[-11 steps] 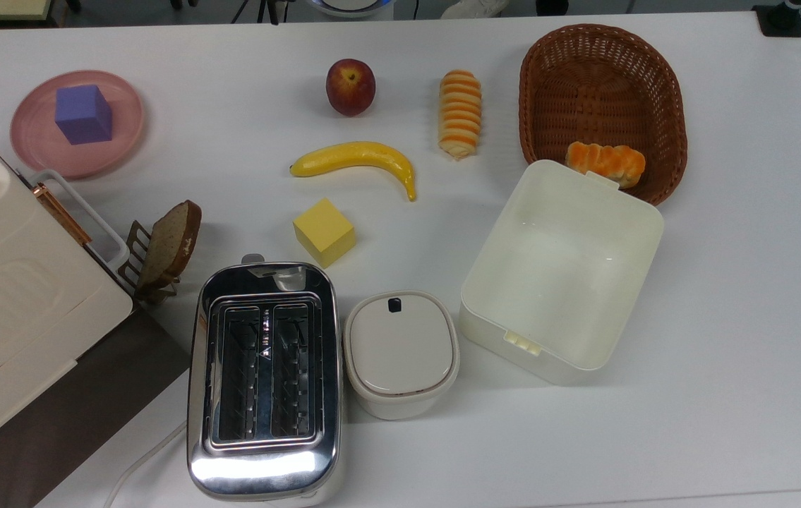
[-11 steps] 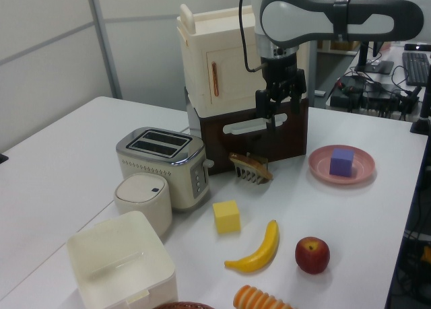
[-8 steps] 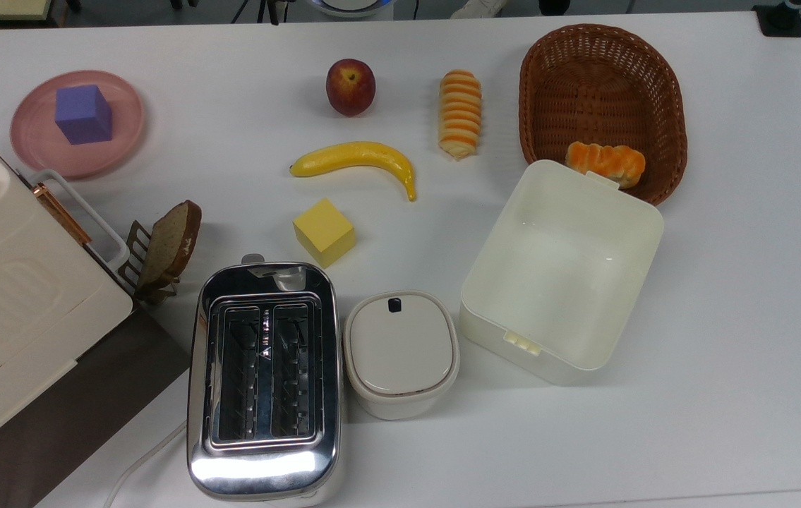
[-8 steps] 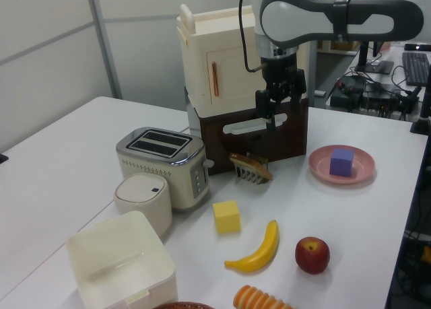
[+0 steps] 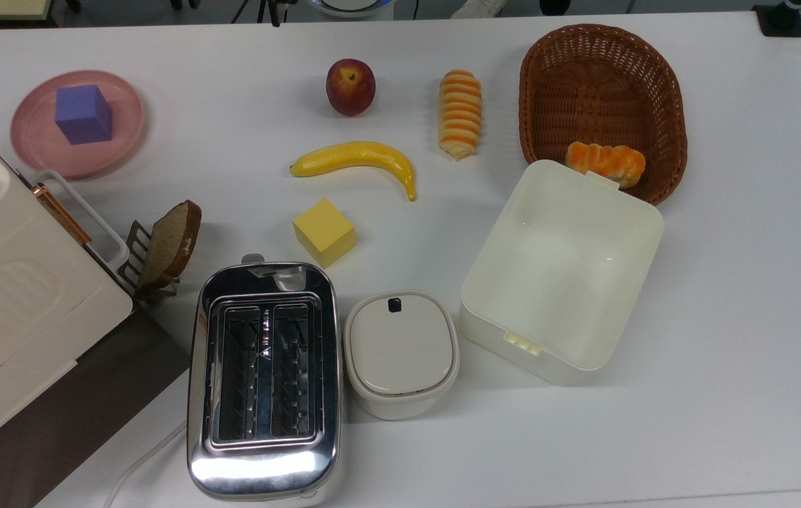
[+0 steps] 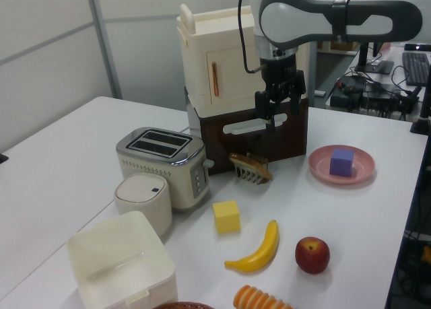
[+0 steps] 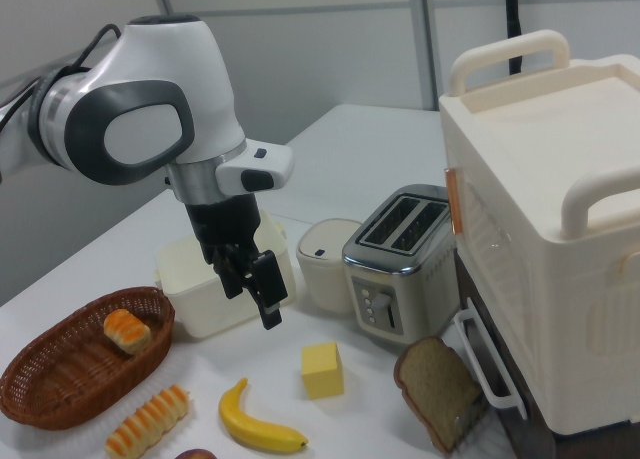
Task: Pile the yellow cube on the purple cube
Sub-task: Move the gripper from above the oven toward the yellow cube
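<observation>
The yellow cube [image 5: 324, 231] [image 6: 227, 216] [image 7: 322, 370] rests on the white table between the banana [image 5: 354, 156] and the toaster [image 5: 264, 374]. On a pink plate [image 5: 44, 152] at the top view's far left sits the purple cube [image 5: 83, 113] [image 6: 341, 162]. My gripper [image 6: 272, 115] [image 7: 256, 293] hangs open and empty well above the table. In the left view it is in front of the cream cabinet [image 6: 219, 60], higher than both cubes and touching neither.
A peach [image 5: 350, 86], a striped roll [image 5: 460, 113], a wicker basket [image 5: 601, 85] holding a bun, an open cream box [image 5: 562, 275] and a lidded pot [image 5: 401, 351] share the table. A bread slice [image 5: 171, 241] leans in a rack beside the cabinet.
</observation>
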`<state>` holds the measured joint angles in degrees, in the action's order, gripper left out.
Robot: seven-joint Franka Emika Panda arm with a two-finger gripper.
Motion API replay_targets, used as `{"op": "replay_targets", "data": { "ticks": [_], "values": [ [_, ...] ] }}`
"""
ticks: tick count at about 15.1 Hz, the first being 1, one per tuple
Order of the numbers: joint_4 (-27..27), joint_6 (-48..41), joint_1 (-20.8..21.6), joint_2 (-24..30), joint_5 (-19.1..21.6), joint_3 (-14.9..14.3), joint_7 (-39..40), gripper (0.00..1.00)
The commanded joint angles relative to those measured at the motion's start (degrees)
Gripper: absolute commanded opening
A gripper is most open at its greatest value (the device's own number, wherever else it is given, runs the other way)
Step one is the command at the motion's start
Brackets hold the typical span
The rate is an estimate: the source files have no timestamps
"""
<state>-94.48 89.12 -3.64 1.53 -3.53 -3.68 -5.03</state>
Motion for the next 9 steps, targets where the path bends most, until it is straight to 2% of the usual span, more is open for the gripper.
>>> {"op": "replay_targets", "data": {
  "ticks": [1, 5, 7, 9],
  "values": [
    [0.8, -0.3, 0.2, -0.6, 0.3, 0.4, -0.8, 1.00],
    [0.6, 1.2, 0.6, -1.8, 0.3, 0.8, -0.2, 1.00],
    [0.6, 3.2, 2.1, -4.4, 0.5, 0.9, -0.1, 1.00],
    [0.5, 9.5, 3.8, -8.5, 0.5, 0.9, 3.4, 1.00]
  ]
}}
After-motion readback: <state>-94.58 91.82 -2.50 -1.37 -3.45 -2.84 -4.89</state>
